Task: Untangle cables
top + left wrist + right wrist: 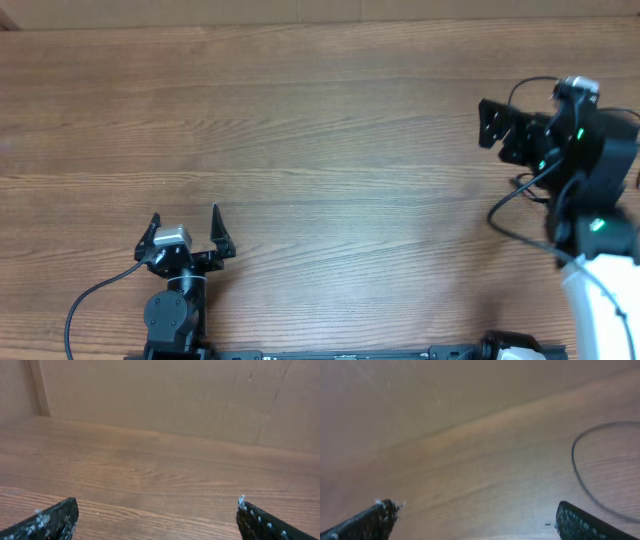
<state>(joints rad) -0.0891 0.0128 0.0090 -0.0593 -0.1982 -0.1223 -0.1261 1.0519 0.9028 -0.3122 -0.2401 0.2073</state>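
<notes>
spread claws over a brown wood-grain tabletop (320, 110), thin black cable (574, 460) at far right
low at left, left claw (185, 213) wide apart, holding nothing; at far right, right claw (497, 132) also apart and empty, that cable curving in a loop over the wood beside its right finger.

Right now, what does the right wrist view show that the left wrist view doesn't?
Only right wrist: a thin black cable curving in a loop on the table, toward the picture's right. Left wrist: no cable. Shared: wood tabletop, a tan wall rising behind the table; the right end effector and left end effector both open, holding nothing.
</notes>
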